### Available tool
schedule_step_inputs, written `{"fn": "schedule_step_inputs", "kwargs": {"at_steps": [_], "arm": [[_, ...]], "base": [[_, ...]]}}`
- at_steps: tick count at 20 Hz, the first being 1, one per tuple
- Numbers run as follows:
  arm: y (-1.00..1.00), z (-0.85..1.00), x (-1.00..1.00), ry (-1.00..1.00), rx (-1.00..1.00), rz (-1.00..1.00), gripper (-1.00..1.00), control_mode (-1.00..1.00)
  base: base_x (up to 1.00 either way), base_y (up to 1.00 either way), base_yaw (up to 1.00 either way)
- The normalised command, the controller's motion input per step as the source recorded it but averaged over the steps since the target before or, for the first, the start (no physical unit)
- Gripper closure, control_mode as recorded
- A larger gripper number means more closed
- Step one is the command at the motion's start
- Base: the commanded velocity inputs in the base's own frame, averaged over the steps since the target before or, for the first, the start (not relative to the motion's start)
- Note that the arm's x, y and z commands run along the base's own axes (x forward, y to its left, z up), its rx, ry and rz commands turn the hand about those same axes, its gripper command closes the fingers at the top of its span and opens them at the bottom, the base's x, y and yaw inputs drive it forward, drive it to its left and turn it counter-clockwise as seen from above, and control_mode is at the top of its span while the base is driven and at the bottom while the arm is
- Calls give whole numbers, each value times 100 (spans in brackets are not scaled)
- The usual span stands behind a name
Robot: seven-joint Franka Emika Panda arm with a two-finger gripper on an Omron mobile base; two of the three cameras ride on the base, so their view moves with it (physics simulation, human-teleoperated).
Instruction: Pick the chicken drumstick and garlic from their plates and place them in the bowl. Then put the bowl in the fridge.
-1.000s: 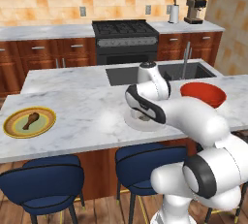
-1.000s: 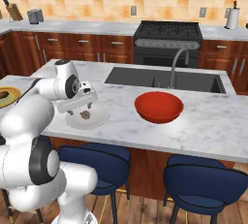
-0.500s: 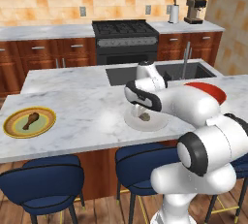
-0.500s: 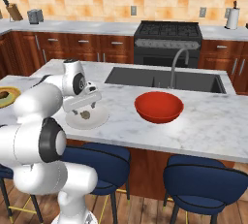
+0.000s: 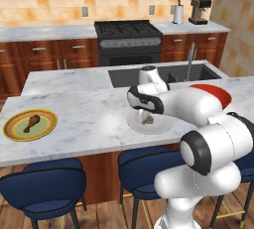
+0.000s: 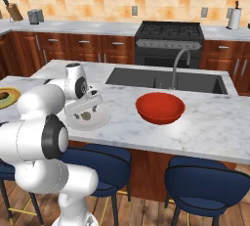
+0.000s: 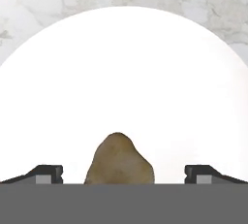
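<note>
Pincer, left base view: gripper [image 5: 145,115] hangs low over the white plate [image 5: 135,124] on the marble island counter [image 5: 94,119], its fingers mostly hidden by the hand.
Garlic, left base view: garlic [image 5: 148,120] lies on the white plate directly under the pincer — whether the tips touch it cannot be told from this side.
Drumstick, left base view: chicken drumstick [image 5: 31,122] rests on the green plate with the yellow rim [image 5: 10,130], well apart from the pincer, far along the counter.
Bowl, left base view: red bowl [image 5: 218,94] peeks out beyond the arm, on the other side of the pincer from the green plate.
Pincer, right base view: gripper [image 6: 84,113] sits just above the white plate [image 6: 100,119], hand tilted down toward it.
Garlic, right base view: garlic [image 6: 86,116] sits on the plate right below the pincer.
Bowl, right base view: red bowl [image 6: 160,108] stands on the counter, near the pincer but apart, in front of the sink [image 6: 163,79].
Pincer, hand view: gripper [image 7: 121,173] is spread wide — one fingertip [image 7: 42,174] at each side.
Garlic, hand view: garlic [image 7: 119,160] sits between the two tips, clear of both, on the white plate [image 7: 121,72].
</note>
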Motion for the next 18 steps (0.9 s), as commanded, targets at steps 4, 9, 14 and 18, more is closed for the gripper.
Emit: {"fn": "schedule_step_inputs", "kwargs": {"at_steps": [4,9,14,18], "arm": [[0,-11,-11,0,0,0,-100,-100],[0,-9,-8,0,0,0,-100,-100],[-2,-9,2,0,0,0,-100,-100],[-1,-7,13,0,0,2,-100,-100]], "base": [[0,0,0],[0,0,0],[0,0,0],[0,0,0]]}}
